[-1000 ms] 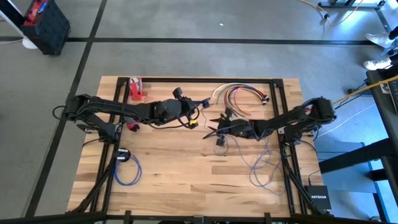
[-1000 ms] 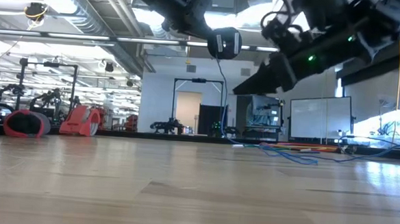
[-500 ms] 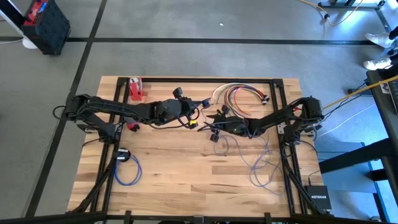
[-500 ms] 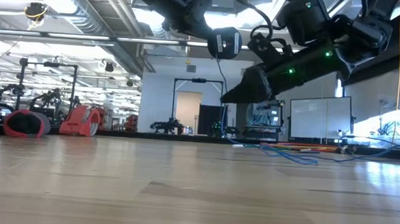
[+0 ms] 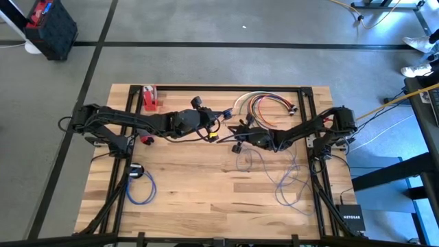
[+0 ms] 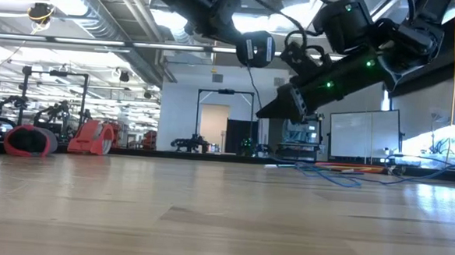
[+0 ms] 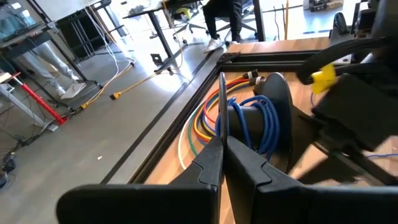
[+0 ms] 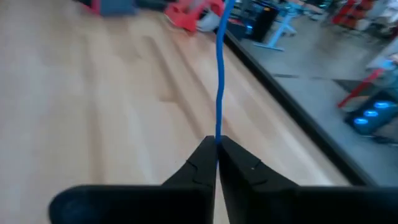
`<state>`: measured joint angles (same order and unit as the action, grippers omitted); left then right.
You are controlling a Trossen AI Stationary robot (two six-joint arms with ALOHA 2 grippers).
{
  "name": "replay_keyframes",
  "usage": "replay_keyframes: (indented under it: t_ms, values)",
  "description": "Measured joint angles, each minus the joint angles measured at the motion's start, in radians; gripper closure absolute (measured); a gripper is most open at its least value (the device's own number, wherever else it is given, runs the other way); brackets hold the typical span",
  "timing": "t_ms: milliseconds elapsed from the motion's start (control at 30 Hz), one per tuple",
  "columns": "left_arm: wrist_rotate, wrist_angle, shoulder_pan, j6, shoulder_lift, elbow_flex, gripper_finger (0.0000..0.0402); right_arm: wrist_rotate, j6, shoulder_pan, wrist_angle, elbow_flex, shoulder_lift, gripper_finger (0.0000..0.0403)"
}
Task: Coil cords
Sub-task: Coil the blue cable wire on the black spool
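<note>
A blue cord (image 8: 218, 74) runs between my two grippers above the middle of the table (image 5: 206, 199). Its remaining length lies in loose loops (image 5: 288, 180) on the wood toward the right. My left gripper (image 5: 218, 130) is shut on the rim of a spool of blue cord (image 7: 222, 106) and held high. My right gripper (image 5: 236, 132) faces it close by, shut on the blue cord. In the left wrist view several blue turns (image 7: 258, 121) show around a dark body just beyond my left fingers. In the low view a thin cord (image 6: 250, 105) hangs down under the left gripper. My left gripper pinches the spool's rim (image 7: 222, 127) between its two fingertips. The cord leaves the spool in a straight line toward the right arm, clear of the table. My right gripper pinches the blue cord (image 8: 217, 134) between its two fingertips, coming nearly level from the table's right. The cord runs straight from the tips toward the left gripper, off the table.
A coiled blue cord (image 5: 141, 189) with a black disc (image 5: 136, 171) lies near the left front. A bundle of red, orange and white cords (image 5: 264, 103) lies at the far edge, and a red object (image 5: 149, 98) stands at the far left. Black frame rails (image 5: 310, 137) border the table.
My right gripper has moved toward the table's left, closer to the left gripper, and has sunk a little. Its fingers were wide open and have shut on the blue cord. The left gripper has kept still.
</note>
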<state>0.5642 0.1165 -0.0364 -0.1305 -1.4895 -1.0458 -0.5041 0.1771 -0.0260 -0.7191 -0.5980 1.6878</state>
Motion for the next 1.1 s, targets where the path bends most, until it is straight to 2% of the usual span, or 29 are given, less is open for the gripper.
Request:
replay_keyframes:
  t_ms: [200, 333, 567, 733, 967, 1100]
  values:
    - [0.000, -0.006, 0.022, -0.040, 0.005, 0.000, 0.0396, -0.113, 0.084, -0.012, 0.033, 0.000, -0.003, 0.0392]
    - [0.000, -0.048, 0.031, -0.036, 0.026, 0.000, 0.0396, -0.133, 0.097, -0.022, 0.093, 0.000, -0.040, 0.0398]
    - [0.042, -0.117, 0.027, -0.026, 0.039, 0.000, 0.0396, -0.186, 0.118, -0.027, 0.191, 0.000, -0.173, 0.0395]
    - [0.043, -0.132, 0.027, -0.035, 0.039, 0.000, 0.0396, -0.185, 0.121, -0.066, 0.248, 0.000, -0.281, 0.0394]
    - [0.043, -0.132, 0.026, -0.036, 0.037, 0.000, 0.0396, -0.068, 0.083, -0.106, 0.265, 0.000, -0.398, 0.0396]
    - [0.042, -0.132, 0.013, -0.033, 0.037, 0.000, 0.0396, 0.045, 0.006, -0.102, 0.257, 0.000, -0.440, 0.0399]
